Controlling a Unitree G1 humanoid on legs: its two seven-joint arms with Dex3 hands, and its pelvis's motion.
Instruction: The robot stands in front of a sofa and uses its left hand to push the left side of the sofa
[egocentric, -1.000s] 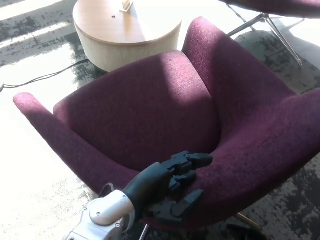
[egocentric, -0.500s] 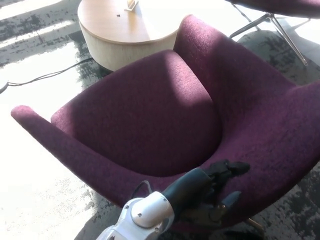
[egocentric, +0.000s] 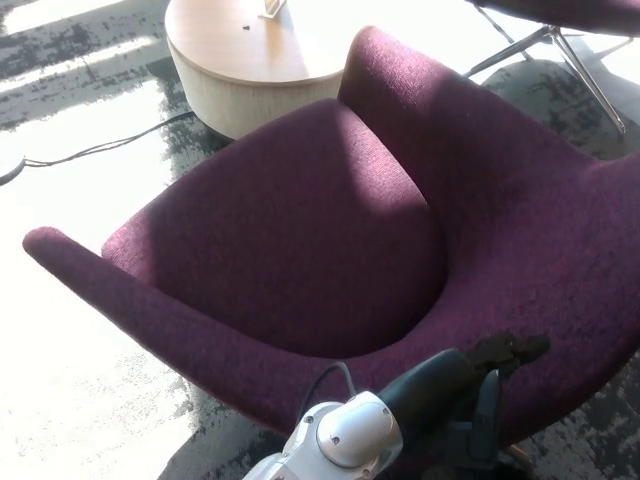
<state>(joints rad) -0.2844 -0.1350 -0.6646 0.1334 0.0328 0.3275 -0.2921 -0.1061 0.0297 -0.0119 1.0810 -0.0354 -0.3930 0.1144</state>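
A dark purple upholstered sofa chair (egocentric: 320, 220) fills the head view, its curved armrest and back running along the near side. My left hand (egocentric: 490, 385) is pressed flat against the outer near side of that armrest at the lower right, fingers apart and holding nothing. Its silver wrist and black forearm (egocentric: 370, 430) come in from the bottom edge. My right hand is not in view.
A round light wooden table (egocentric: 250, 60) stands just behind the chair at the top. A black cable (egocentric: 90, 150) runs across the pale floor at the left. Metal legs of another chair (egocentric: 560, 50) show at the top right.
My left hand has slid to the right along the chair's near side, and the chair has turned and shifted toward the table.
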